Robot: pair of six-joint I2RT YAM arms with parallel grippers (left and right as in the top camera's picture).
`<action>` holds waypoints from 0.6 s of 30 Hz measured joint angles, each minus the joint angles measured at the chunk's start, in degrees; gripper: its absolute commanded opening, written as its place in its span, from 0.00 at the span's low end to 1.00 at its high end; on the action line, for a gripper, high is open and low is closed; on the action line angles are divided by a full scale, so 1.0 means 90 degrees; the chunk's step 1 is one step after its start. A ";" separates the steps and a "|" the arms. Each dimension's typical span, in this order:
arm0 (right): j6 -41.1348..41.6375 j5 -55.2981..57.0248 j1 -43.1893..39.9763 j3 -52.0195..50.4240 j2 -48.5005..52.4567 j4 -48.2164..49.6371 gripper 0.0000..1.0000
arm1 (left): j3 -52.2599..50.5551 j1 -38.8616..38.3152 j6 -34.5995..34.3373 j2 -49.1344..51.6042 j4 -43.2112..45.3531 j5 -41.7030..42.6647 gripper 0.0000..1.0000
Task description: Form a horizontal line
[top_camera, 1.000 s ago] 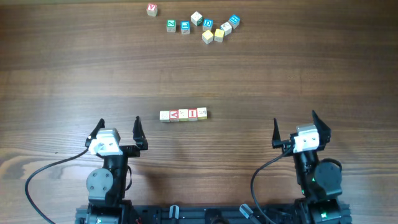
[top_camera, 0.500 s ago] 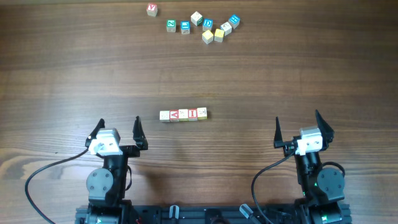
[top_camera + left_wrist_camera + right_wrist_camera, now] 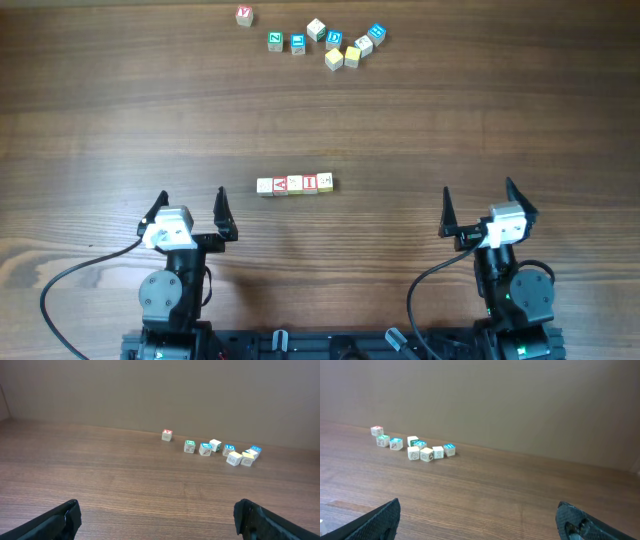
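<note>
Wrist views miss the horizontal line (image 3: pixel 294 184) shown overhead; left tool (image 3: pixel 191 195) and right tool (image 3: pixel 478 188) spread.

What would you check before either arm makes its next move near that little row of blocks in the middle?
1. Row of five cubes runs straight across the table: ok, level from overhead.
2. Every neighbouring pair in the row touches: cannot tell, the cubes are too small to show gaps.
3. Left hand open and empty: ok, nothing between its fingers.
4. Right hand open and empty: ok.
5. Both hands clear of the row: ok, each sits nearer the robot and off to its own side.
6. Loose cubes apart from the row: ok, clustered at the far edge.
</note>
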 measured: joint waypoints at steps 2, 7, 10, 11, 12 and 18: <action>0.0046 0.0000 0.0000 0.0000 0.0000 0.0000 1.00 | 0.0000 0.0002 -0.0002 0.0000 0.0000 0.0000 1.00; 0.0075 0.0000 0.0000 0.0000 0.0000 0.0000 1.00 | 0.0000 0.0002 0.0000 0.0000 0.0000 0.0000 1.00; 0.0095 0.0000 0.0000 0.0000 0.0000 0.0000 1.00 | 0.0000 0.0000 -0.0002 0.0000 0.0000 0.0000 1.00; 0.0095 0.0000 0.0000 0.0000 0.0000 0.0000 1.00 | 0.0000 0.0002 0.0000 0.0000 0.0000 -0.0002 1.00; 0.0097 0.0000 0.0000 0.0000 0.0000 0.0000 1.00 | 0.0000 0.0000 -0.0002 0.0000 0.0000 0.0000 1.00; 0.0100 0.0000 0.0000 0.0000 0.0000 0.0000 1.00 | 0.0000 0.0002 0.0000 0.0000 0.0000 0.0000 1.00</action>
